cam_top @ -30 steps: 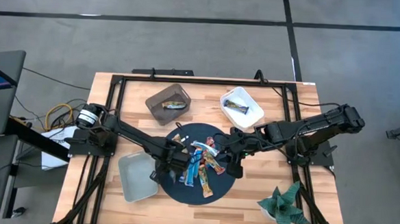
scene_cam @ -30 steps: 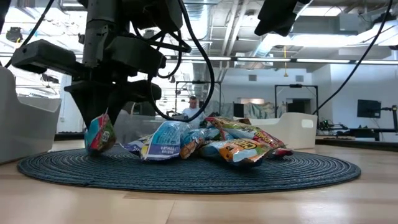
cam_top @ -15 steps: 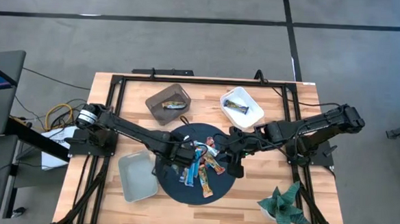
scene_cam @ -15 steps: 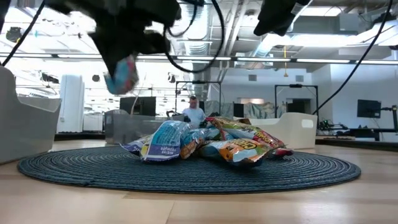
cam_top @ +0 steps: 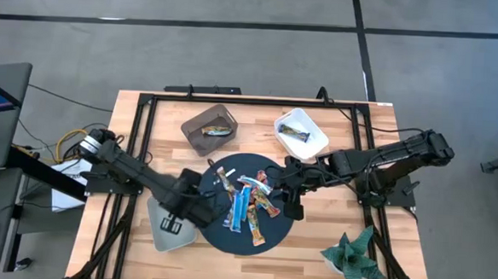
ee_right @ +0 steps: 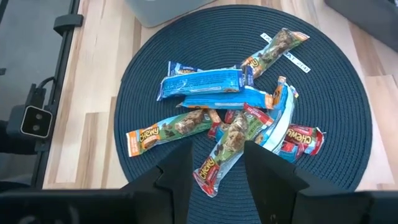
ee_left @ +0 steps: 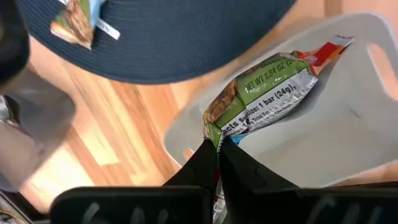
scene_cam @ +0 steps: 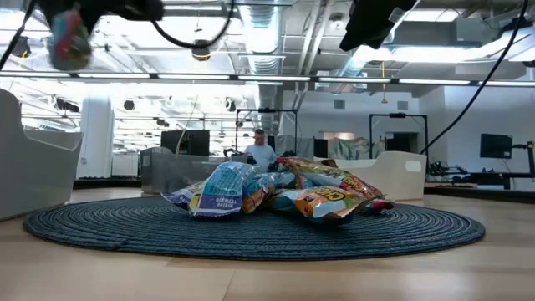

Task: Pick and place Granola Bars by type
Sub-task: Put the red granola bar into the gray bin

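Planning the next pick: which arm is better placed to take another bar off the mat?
The right hand: it hangs open over the bars on the mat. The left hand holds a bar above the grey tray.

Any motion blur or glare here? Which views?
Left wrist view: left gripper shut on a bar, print readable over the bin. High view: that arm smeared by motion. Low view: the bar smeared top left, arms backlit by ceiling lights. Right wrist view: right gripper open above the mat, bars glint slightly.

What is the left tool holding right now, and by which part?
The left tool pinches a green-labelled bar near its middle, over the grey bin. The right tool is open, holding nothing.
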Available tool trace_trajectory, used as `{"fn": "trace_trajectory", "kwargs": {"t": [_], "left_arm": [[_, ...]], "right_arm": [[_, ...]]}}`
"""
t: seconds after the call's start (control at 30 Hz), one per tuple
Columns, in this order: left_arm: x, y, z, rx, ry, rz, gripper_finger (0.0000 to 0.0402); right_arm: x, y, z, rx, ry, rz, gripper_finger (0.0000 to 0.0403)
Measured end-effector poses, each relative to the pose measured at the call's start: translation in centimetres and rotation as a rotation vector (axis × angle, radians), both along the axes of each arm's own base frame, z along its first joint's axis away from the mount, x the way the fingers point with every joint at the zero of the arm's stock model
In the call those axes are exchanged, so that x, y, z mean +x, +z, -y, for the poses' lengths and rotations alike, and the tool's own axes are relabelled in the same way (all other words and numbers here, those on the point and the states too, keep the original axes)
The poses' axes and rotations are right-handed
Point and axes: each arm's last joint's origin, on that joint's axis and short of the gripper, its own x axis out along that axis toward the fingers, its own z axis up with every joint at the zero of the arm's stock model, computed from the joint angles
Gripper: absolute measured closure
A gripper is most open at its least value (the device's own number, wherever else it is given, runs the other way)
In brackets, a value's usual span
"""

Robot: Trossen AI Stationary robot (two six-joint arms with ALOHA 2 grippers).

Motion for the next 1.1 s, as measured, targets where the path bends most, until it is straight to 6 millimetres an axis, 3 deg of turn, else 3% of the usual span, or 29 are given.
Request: {"fn": "trace_trajectory", "kwargs": {"t": [0.3, 0.5, 0.97, 1.1], "left_arm": [[-3.7, -3.2, 2.7, 0.072, 0.006, -0.070, 0.0386], [-4.7, -5.0, 2.9, 0.097, 0.121, -0.104, 0.0369], [-4.4, -5.1, 3.1, 0.061, 0.150, -0.082, 0.0268], [-4.5, -3.6, 2.9, 0.054, 0.199, -0.004, 0.0263]], "right_arm": [[0.1, 0.0, 0.4, -0.003, -0.008, 0.003, 0.0269], [0.1, 0.0, 0.4, -0.003, -0.007, 0.004, 0.0269], [0.1, 0.0, 0.4, 0.029, -0.048, -0.002, 0.0269], [0.4, -0.3, 0.3, 0.065, -0.096, -0.015, 0.0269]]}}
